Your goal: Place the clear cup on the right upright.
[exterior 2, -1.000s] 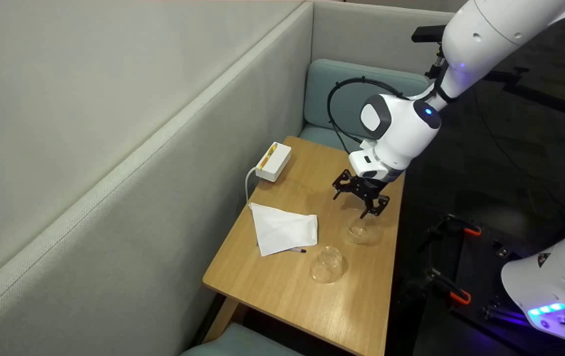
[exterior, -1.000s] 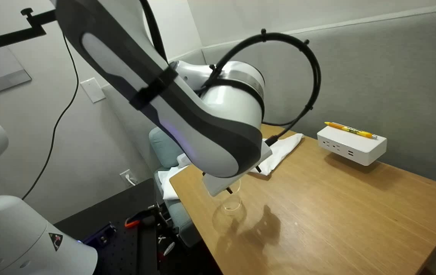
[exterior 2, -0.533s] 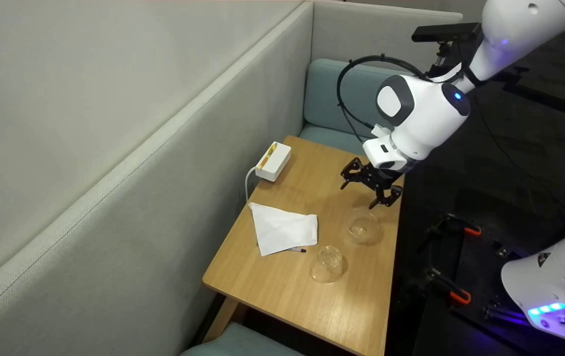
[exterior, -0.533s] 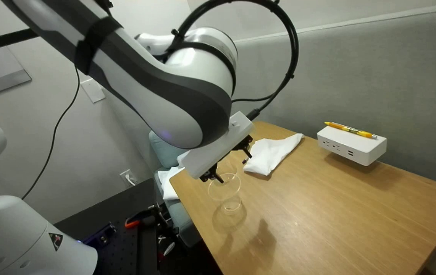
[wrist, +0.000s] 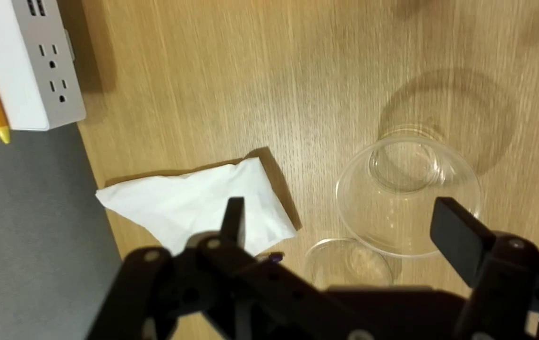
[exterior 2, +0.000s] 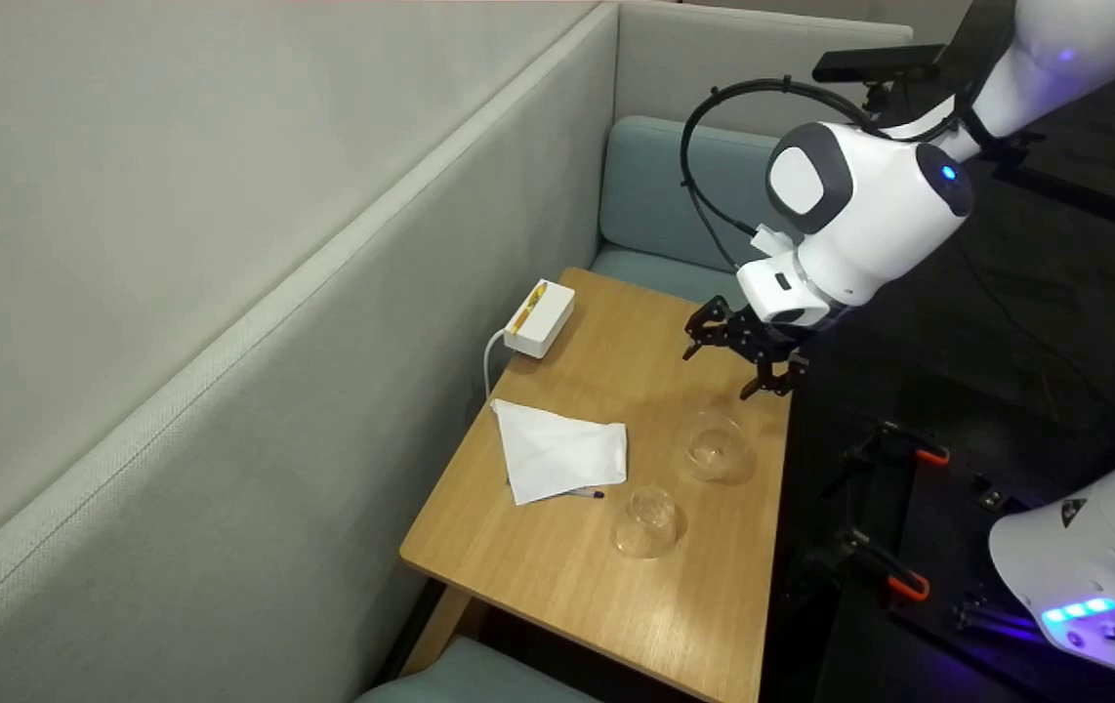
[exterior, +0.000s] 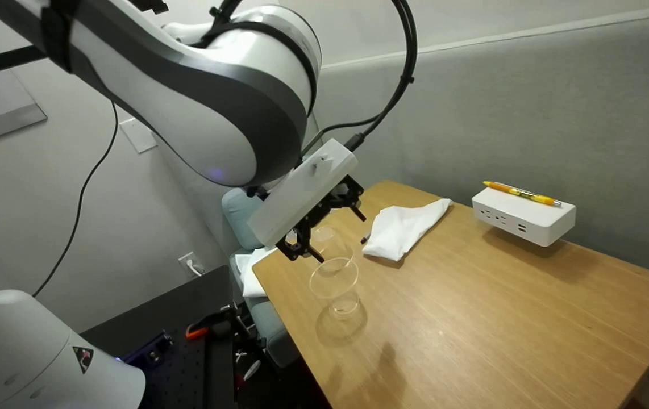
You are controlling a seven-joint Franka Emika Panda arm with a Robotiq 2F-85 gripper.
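The clear cup (exterior 2: 717, 451) stands upright on the table, wide rim up and narrow base down, nearer the robot. It also shows in an exterior view (exterior: 334, 282) and in the wrist view (wrist: 406, 198). A near-identical clear cup (exterior 2: 644, 529) stands upside down beside it, narrow base up; the wrist view shows part of it (wrist: 347, 264), the rest hidden behind the gripper. My gripper (exterior 2: 716, 377) is open and empty, raised above the table and apart from both cups. Its fingers also show in an exterior view (exterior: 343, 240) and in the wrist view (wrist: 338, 215).
A white cloth (exterior 2: 562, 451) lies on the table with a pen (exterior 2: 589, 493) partly under it. A white power box (exterior 2: 540, 320) with a yellow pen on it sits at the table's edge by the grey padded wall (exterior 2: 401, 322). The wooden table (exterior 2: 704, 625) ends near the robot base.
My open gripper has risen and drawn back from above the upright cup. The cups, cloth and box have not moved.
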